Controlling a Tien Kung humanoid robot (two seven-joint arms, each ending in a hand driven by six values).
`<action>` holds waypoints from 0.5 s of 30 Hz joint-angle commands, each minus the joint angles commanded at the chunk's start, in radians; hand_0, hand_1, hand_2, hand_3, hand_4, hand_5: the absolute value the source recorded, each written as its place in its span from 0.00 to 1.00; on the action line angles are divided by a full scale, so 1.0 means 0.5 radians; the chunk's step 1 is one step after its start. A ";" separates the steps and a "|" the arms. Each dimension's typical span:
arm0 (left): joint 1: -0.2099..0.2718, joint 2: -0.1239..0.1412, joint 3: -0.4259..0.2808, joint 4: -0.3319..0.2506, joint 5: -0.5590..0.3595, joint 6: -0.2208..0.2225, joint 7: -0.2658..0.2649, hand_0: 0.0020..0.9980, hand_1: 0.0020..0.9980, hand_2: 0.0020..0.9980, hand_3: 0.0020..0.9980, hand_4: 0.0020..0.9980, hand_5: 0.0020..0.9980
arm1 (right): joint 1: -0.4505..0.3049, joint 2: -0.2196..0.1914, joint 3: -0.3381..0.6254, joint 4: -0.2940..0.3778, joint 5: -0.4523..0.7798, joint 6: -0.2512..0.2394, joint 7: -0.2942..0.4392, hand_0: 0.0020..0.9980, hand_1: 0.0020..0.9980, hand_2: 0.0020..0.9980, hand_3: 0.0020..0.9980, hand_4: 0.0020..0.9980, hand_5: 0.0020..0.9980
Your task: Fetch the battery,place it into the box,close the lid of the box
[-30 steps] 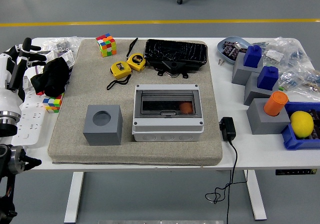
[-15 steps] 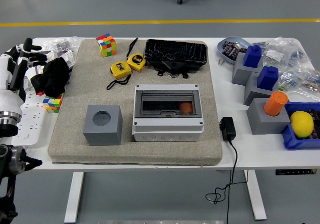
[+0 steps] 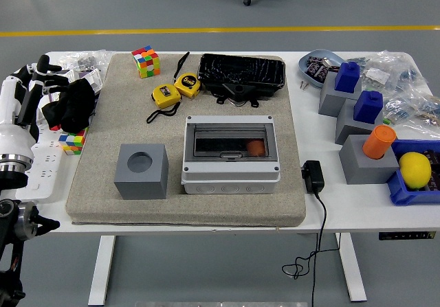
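The grey box sits in the middle of the beige mat with its clear lid down. An orange battery shows through the lid, inside the box at the right. My left hand is at the far left edge of the table, fingers relaxed and holding nothing, well away from the box. My right arm is not in view.
A grey cube with a round hole stands left of the box. Two yellow tape measures, a black tray and a Rubik's cube lie behind. Grey blocks with blue and orange caps, a lemon and a black adapter are at right.
My left arm has shifted slightly to the right. Nothing else has moved.
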 joint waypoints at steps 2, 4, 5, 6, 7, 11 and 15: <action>0.000 0.001 0.003 0.003 -0.002 0.000 0.001 0.46 0.49 0.45 0.49 0.99 0.82 | 0.000 -0.002 -0.049 0.000 0.039 -0.014 0.006 0.55 0.57 0.85 0.96 0.00 0.00; 0.001 0.003 0.009 0.002 0.000 -0.002 0.003 0.46 0.49 0.45 0.49 0.99 0.82 | 0.000 -0.004 -0.116 0.004 0.074 -0.056 0.008 0.55 0.57 0.85 0.96 0.00 0.00; 0.002 0.004 0.012 0.001 0.000 -0.002 0.004 0.46 0.49 0.45 0.49 0.99 0.82 | 0.000 -0.004 -0.139 0.009 0.083 -0.085 0.013 0.55 0.57 0.85 0.96 0.00 0.00; 0.003 0.004 0.014 0.000 0.000 -0.002 0.004 0.46 0.49 0.45 0.49 0.99 0.82 | -0.001 -0.005 -0.164 0.018 0.107 -0.122 0.015 0.55 0.57 0.85 0.96 0.00 0.00; 0.004 0.003 0.017 -0.003 0.000 -0.002 0.005 0.46 0.49 0.45 0.49 0.98 0.82 | -0.003 -0.007 -0.189 0.033 0.130 -0.166 0.005 0.41 0.59 0.75 0.61 0.78 0.41; 0.012 0.007 0.036 -0.037 -0.001 -0.017 0.025 0.46 0.49 0.45 0.49 0.98 0.82 | -0.004 -0.008 -0.279 0.036 0.297 -0.179 0.002 0.41 0.59 0.75 0.61 0.78 0.41; 0.009 0.009 0.043 -0.063 -0.018 -0.039 0.039 0.47 0.54 0.51 0.51 0.98 0.82 | 0.003 -0.008 -0.374 0.014 0.488 -0.072 0.001 1.00 0.85 0.81 0.75 1.00 1.00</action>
